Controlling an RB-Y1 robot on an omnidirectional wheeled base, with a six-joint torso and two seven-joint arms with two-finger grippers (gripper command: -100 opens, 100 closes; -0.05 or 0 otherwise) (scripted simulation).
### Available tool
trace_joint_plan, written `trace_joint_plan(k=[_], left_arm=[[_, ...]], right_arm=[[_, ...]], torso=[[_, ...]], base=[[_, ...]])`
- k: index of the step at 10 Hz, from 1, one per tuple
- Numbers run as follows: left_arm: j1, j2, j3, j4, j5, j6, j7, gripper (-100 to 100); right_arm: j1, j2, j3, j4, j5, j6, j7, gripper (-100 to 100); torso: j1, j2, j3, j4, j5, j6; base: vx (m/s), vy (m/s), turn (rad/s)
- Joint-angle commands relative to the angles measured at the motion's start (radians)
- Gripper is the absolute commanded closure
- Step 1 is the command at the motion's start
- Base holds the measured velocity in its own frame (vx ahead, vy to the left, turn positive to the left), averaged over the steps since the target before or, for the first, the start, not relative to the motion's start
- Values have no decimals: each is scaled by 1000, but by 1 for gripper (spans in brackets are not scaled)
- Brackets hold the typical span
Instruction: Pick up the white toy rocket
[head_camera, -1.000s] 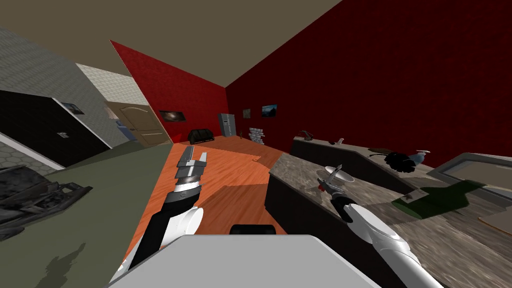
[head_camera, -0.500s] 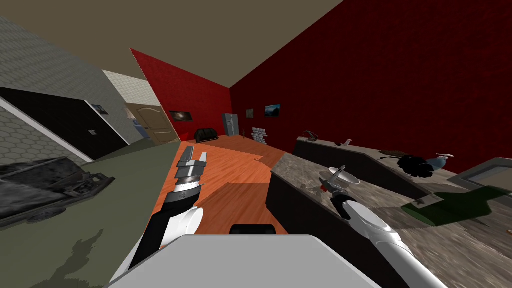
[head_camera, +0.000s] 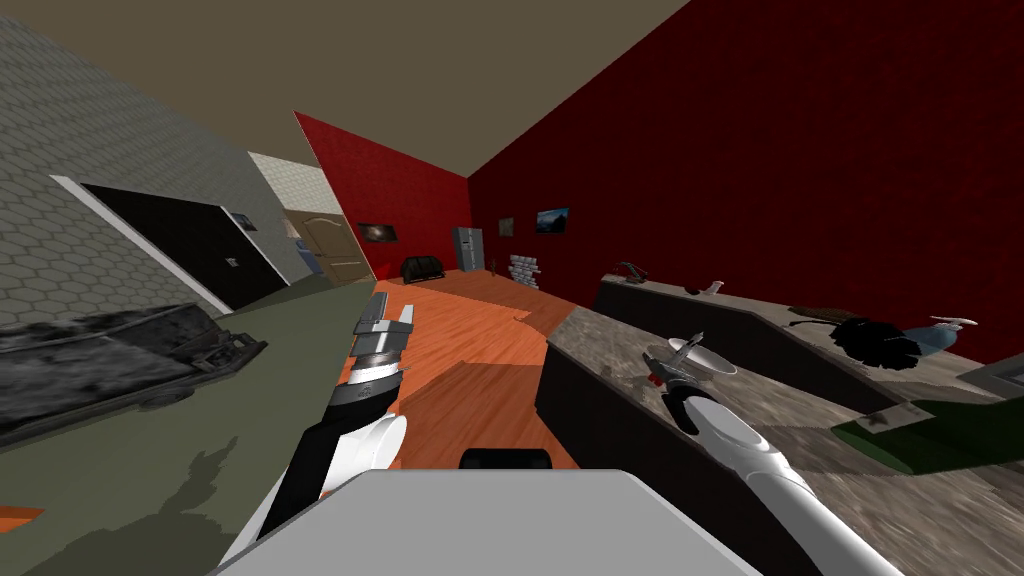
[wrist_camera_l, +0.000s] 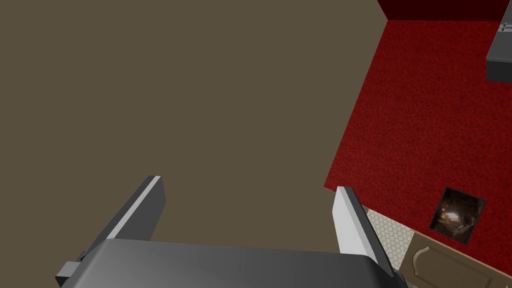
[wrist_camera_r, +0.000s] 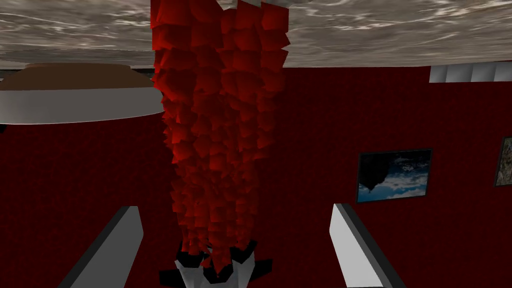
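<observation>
Counter of mottled grey-brown stone with a dark front (head_camera: 590, 338) runs along the dark red wall on the robot's right, its long edge facing the orange wooden floor (head_camera: 470, 330). The white toy rocket with black fins and a jagged red plume of flame (wrist_camera_r: 217, 150) stands on this counter close to that floor-side edge, not far from the end corner. Its red plume meets the stone, and its white body points toward the right arm's hand. The right pincer (wrist_camera_r: 234, 209) hangs over the rocket with its two thin grey fingers (wrist_camera_r: 122, 235) spread wide. One blade stands on each side of the plume, and neither touches the toy. The white body and fins sit low between the blades, near the dark gripper box. A shallow white bowl with a brown inside (head_camera: 706, 359) rests on the counter just beside the rocket, on the side away from the floor edge. Further along the counter, toward the wall, there are a black bushy object (head_camera: 880, 345) and a pale blue-grey dispenser bottle (head_camera: 940, 335). A dark green bottle (head_camera: 930, 435) lies on its side nearer the robot. The left pincer (head_camera: 392, 308) is raised over the wooden floor, well apart from the counter, with its fingers also spread and nothing between them.
</observation>
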Motion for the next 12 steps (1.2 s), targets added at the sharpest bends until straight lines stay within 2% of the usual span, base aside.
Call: trace_joint_plan(k=[1, 2, 4, 5, 6, 7, 9, 10, 11, 12], left_arm=[[0, 0, 0, 0, 0, 0, 0, 0], [0, 0, 0, 0, 0, 0, 0, 0], [0, 0, 0, 0, 0, 0, 0, 0], [0, 0, 0, 0, 0, 0, 0, 0], [0, 0, 0, 0, 0, 0, 0, 0], [0, 0, 0, 0, 0, 0, 0, 0], [0, 0, 0, 0, 0, 0, 0, 0], [0, 0, 0, 0, 0, 0, 0, 0], [0, 0, 0, 0, 0, 0, 0, 0], [0, 0, 0, 0, 0, 0, 0, 0]], right_arm=[[-9, -7, 8, 20, 50, 12, -50, -100], [-9, -7, 8, 20, 85, 12, -84, -100], [-9, -7, 8, 20, 85, 12, -126, -100], [-57, -38, 34, 70, 132, 62, -162, -100], [-57, -38, 34, 91, 177, 67, -200, -100], [-57, -38, 34, 91, 180, 67, -208, -100], [-57, -38, 34, 91, 225, 67, -255, -100], [-57, -38, 34, 91, 225, 67, -285, -100], [-57, -38, 34, 91, 225, 67, -293, -100], [-105, -68, 59, 141, 275, 117, -334, -100]], torso=[[0, 0, 0, 0, 0, 0], [-1, -1, 0, 0, 0, 1], [-1, -7, -4, -1, 0, 0], [-1, -8, -4, -2, 0, 0], [0, -3, -2, -1, 0, -2], [0, 0, 0, 0, 0, 0], [-1, -5, -2, -1, 0, 0], [-1, -7, -4, -1, 0, 0], [-1, -8, -4, -2, 0, 0], [-1, -8, -4, -2, 0, 0]], base=[[-83, -5, -55], [-22, -6, -33], [11, -5, 7], [-100, 13, 293], [-144, 7, 200], [-76, 0, -11], [-1, 3, -19], [15, 0, 4], [9, -2, 2], [-92, 10, 312]])
